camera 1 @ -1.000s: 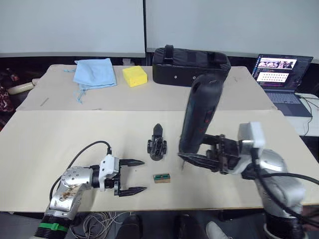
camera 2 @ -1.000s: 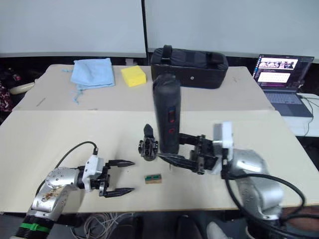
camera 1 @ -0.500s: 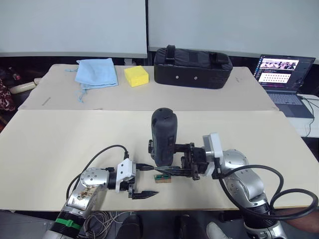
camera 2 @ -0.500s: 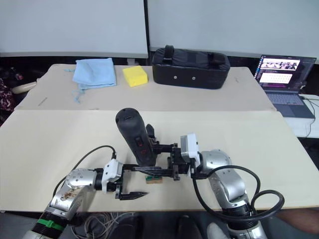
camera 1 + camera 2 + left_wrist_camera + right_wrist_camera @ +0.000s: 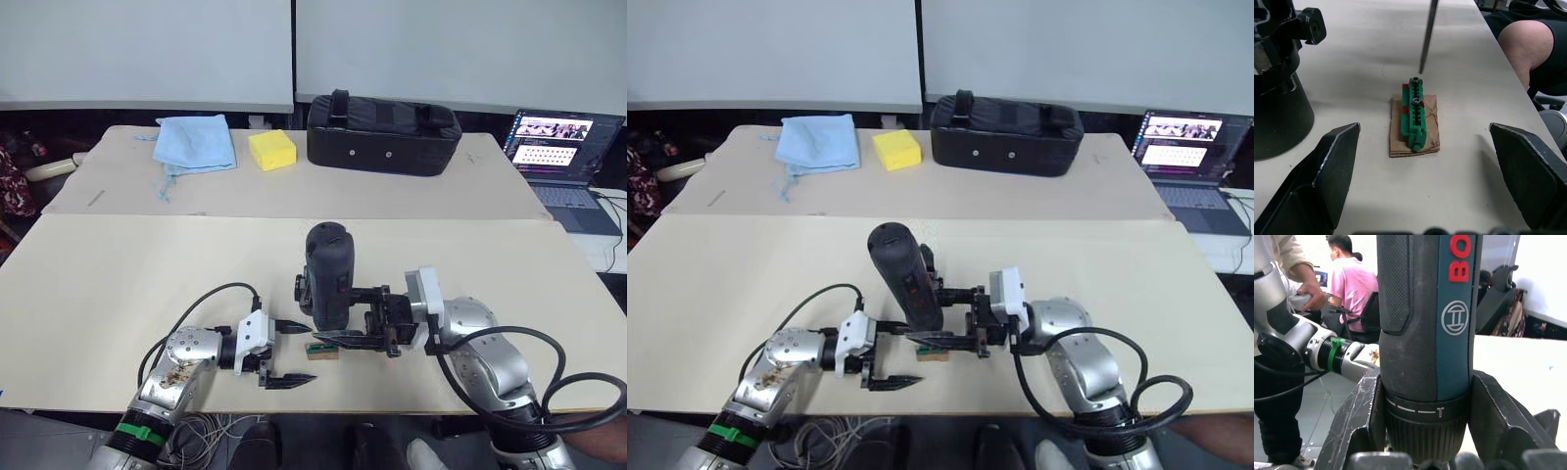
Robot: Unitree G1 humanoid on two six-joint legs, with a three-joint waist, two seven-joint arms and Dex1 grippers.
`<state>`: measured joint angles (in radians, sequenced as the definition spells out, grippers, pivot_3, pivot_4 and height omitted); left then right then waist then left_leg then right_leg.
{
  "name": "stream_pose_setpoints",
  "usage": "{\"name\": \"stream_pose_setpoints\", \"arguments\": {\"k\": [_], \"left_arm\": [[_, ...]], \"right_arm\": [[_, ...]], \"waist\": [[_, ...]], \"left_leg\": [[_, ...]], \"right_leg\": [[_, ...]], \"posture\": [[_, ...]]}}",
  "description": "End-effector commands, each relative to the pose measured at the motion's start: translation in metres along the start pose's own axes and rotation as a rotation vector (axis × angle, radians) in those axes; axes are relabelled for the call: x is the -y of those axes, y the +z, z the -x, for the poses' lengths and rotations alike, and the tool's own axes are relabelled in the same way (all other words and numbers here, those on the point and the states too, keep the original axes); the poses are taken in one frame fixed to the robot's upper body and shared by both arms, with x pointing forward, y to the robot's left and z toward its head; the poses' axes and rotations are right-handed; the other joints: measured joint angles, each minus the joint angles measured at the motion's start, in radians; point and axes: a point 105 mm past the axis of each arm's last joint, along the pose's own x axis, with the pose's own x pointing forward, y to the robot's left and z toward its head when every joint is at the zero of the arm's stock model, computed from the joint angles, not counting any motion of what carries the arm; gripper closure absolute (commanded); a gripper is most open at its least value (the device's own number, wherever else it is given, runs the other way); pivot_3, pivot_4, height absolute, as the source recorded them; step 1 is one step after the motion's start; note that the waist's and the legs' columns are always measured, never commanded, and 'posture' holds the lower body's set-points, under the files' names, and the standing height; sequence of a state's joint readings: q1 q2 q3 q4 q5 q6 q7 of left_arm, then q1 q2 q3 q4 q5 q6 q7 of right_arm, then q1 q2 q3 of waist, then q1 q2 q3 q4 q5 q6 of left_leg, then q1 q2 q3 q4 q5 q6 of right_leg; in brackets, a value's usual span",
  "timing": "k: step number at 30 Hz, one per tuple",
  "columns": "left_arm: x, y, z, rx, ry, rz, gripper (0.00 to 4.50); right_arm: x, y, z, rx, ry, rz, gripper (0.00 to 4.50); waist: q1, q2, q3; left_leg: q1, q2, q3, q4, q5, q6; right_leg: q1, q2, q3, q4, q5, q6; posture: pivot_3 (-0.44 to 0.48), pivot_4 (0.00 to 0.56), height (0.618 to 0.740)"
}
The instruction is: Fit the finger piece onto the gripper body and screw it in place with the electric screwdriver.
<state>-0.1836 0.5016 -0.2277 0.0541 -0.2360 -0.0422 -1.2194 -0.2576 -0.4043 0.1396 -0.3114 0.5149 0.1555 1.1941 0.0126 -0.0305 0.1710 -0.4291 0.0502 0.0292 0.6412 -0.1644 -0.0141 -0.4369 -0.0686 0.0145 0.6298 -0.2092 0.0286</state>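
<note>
electric screwdriver (image 5: 1425, 318) between gripper fingers (image 5: 1359, 423)

The electric screwdriver (image 5: 329, 276) hides most of the gripper body (image 5: 303, 288) at frame centre; the finger piece can't be made out there.

electric screwdriver (image 5: 329, 275): black, upright, bit down | gripper body (image 5: 303, 290): black, just behind it
</note>
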Motion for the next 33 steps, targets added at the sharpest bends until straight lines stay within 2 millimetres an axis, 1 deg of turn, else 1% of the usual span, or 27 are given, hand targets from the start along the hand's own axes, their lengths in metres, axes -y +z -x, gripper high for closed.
{"name": "stream_pose_setpoints", "arguments": {"k": [1, 17, 33], "left_arm": [[0.0076, -0.0078, -0.0071, -0.013, -0.026, 0.037, 0.0], [0.0091, -0.0092, -0.0075, -0.019, -0.024, 0.049, 0.0], [0.0091, -0.0113, -0.004, -0.03, -0.022, 0.053, 0.0]], "right_arm": [[0.0, 0.0205, 0.0017, 0.06, -0.003, 0.078, 2.6], [0.0062, 0.0197, 0.0016, 0.062, -0.018, 0.081, 2.6], [0.0064, 0.0141, 0.0022, 0.049, -0.019, 0.083, 2.6]], "waist": [[0.0, 0.0, 0.0], [0.0, 0.0, 0.0], [0.0, 0.0, 0.0]], "left_leg": [[0.0, 0.0, 0.0, 0.0, 0.0, 0.0], [0.0, 0.0, 0.0, 0.0, 0.0, 0.0], [0.0, 0.0, 0.0, 0.0, 0.0, 0.0]], "right_leg": [[0.0, 0.0, 0.0, 0.0, 0.0, 0.0], [0.0, 0.0, 0.0, 0.0, 0.0, 0.0], [0.0, 0.0, 0.0, 0.0, 0.0, 0.0]], "posture": [[0.0, 0.15, 0.74], [0.0, 0.15, 0.74], [0.0, 0.15, 0.74]]}}
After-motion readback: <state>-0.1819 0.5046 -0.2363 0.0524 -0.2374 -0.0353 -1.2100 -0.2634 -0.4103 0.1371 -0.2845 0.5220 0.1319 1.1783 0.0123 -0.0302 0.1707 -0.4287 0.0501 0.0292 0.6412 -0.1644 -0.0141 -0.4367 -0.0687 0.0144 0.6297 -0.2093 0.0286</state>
